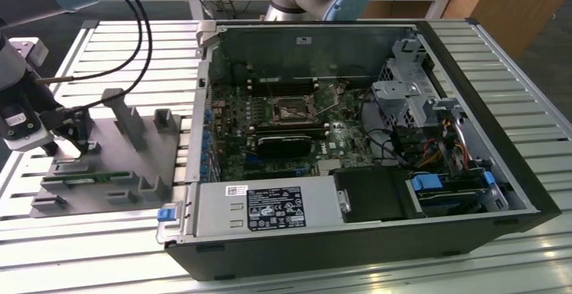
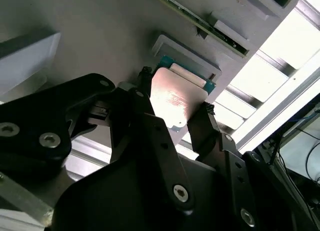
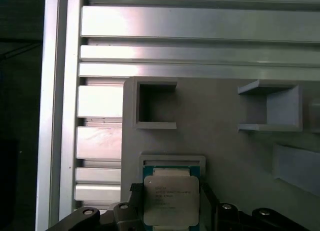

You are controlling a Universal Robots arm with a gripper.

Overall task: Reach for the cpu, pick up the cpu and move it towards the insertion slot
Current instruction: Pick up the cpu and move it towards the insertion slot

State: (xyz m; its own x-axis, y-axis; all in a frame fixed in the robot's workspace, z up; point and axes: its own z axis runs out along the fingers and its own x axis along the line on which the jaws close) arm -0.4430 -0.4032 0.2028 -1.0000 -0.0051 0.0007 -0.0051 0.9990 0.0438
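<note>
Gripper (image 3: 171, 191) low over the grey fixture (image 3: 235, 156) on the slatted table (image 3: 200, 26) — jaws closed against opposite edges of the silvery cpu (image 3: 171, 203).

Gripper (image 2: 175, 97) downward, tight on cpu (image 3: 171, 201)

Nothing legible. Small flat square cpu (image 3: 170, 198) with a silvery metal top: several lines of small dark print in the first wrist view, too fine to read. Grey metal power-supply box (image 1: 224, 213) in the exterior view: black rectangular label (image 1: 275, 210) with white marks, plus small white sticker (image 1: 236, 189), both unreadable. Another small white sticker (image 1: 305, 39) on the case's inner wall, same.
</note>
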